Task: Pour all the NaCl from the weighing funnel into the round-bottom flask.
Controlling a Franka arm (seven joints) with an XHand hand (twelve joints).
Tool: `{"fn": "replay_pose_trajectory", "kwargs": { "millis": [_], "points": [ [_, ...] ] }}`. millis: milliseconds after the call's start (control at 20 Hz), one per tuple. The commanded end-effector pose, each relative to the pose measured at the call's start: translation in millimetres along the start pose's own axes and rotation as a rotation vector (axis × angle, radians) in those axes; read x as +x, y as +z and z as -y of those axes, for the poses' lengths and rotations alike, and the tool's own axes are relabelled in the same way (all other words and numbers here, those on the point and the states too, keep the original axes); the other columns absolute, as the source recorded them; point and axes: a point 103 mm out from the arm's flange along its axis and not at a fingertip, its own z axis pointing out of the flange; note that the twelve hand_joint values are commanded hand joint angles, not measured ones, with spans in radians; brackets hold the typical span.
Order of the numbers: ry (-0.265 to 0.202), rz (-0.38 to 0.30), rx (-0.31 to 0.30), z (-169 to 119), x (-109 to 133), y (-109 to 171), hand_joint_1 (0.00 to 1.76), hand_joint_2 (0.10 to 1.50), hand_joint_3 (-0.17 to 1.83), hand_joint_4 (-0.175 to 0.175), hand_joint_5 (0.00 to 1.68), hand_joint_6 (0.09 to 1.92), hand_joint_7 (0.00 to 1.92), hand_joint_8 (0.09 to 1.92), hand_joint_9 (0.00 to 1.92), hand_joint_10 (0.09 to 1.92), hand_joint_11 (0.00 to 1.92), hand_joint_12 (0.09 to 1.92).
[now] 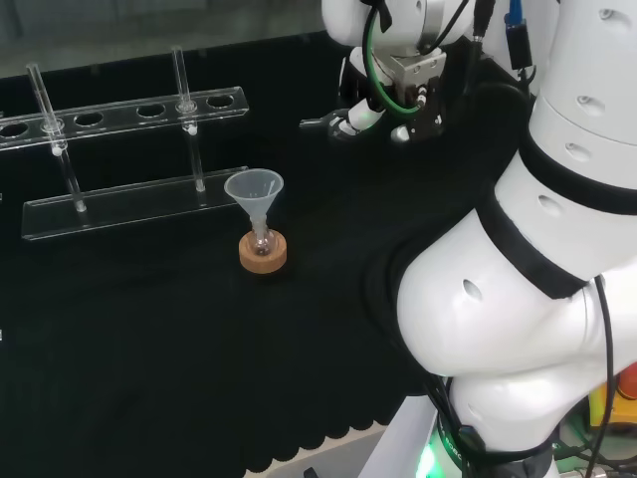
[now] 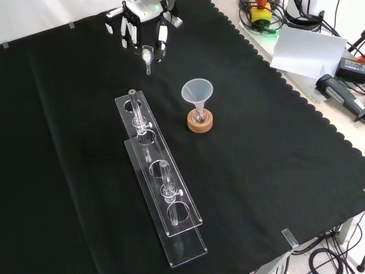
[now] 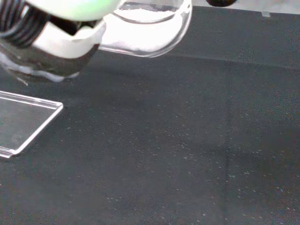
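In the wrist view, nearest you, the weighing funnel (image 3: 149,28) holds white salt. In the front view your hand (image 2: 140,23) pinches it, well short of the flask (image 2: 199,117) under its plastic funnel (image 2: 197,91). Next, carry it across and tip.

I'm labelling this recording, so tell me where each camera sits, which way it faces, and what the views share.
Head view: behind and above the arm's base, looking over the white links at the bench.
Front view: in front of the arm, looking down on the cloth; the hand enters at the top, holding the weighing funnel.
Wrist view: at the wrist, looking past a finger and the weighing funnel.
Shared by head and front: funnel in the round-bottom flask, cork ring, rack.
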Motion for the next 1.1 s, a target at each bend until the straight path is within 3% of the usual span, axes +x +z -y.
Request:
{"fn": "replay_pose_trajectory", "kwargs": {
  "millis": [50, 500, 1100],
  "points": [
    [0.014, -0.002, -0.042, 13, -16, -22, 1.16, 0.55, 0.71, 0.175, 1.55, 0.14, 1.74, 0.09, 1.23, 0.16, 0.00, 1.61],
    [-0.031, 0.005, -0.052, 26, -20, -47, 1.16, 0.55, 0.72, 0.175, 1.55, 0.14, 1.75, 0.09, 1.24, 0.16, 0.00, 1.61],
    [-0.158, 0.004, -0.011, 44, -6, -63, 1.16, 0.54, 0.72, 0.175, 1.56, 0.14, 1.75, 0.09, 1.24, 0.15, 0.00, 1.61]
  ]
}}
